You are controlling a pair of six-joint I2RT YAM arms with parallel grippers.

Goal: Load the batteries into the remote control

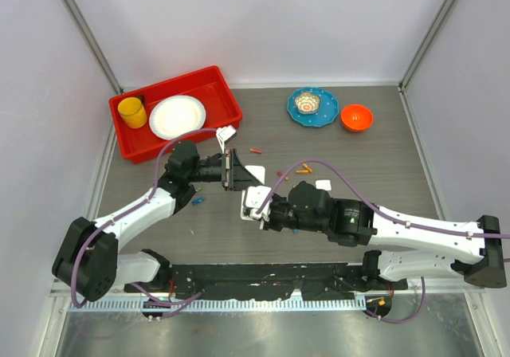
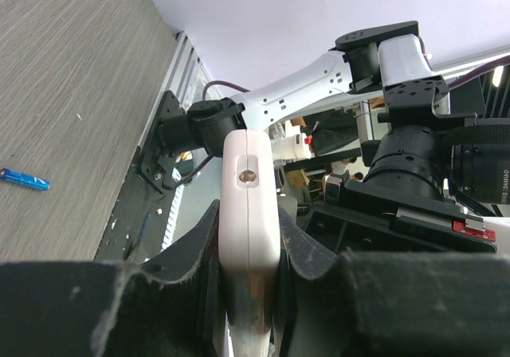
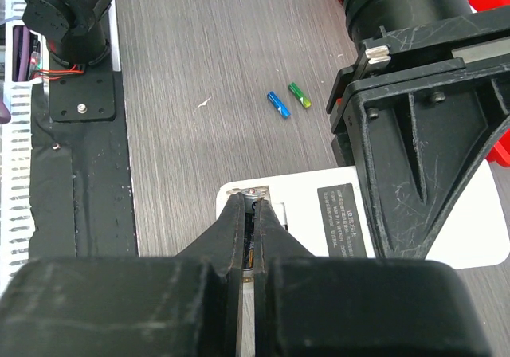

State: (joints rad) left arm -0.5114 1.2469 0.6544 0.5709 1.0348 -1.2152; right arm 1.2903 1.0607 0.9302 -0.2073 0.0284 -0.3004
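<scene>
Three pale walls (image 1: 263,22) around grey wood-grain table (image 1: 398,166); left claw (image 1: 230,170) clamps remote control (image 2: 251,213), right claw (image 3: 251,207) pinched shut.

White remote control (image 2: 251,205), labelled back showing, held in grip — orange and blue batteries (image 1: 303,169) lie scattered nearby

Upper left of the top view: a tray (image 1: 139,143), with a cup (image 1: 131,112) left of a plate (image 1: 177,116) inside it. Upper centre-right: a dish (image 1: 328,111) with a small bowl (image 1: 307,102) on it, another bowl (image 1: 356,117) just to its right. The remote (image 1: 256,171) sits mid-frame; batteries (image 1: 303,168) lie scattered above it, to its right and lower left.
</scene>
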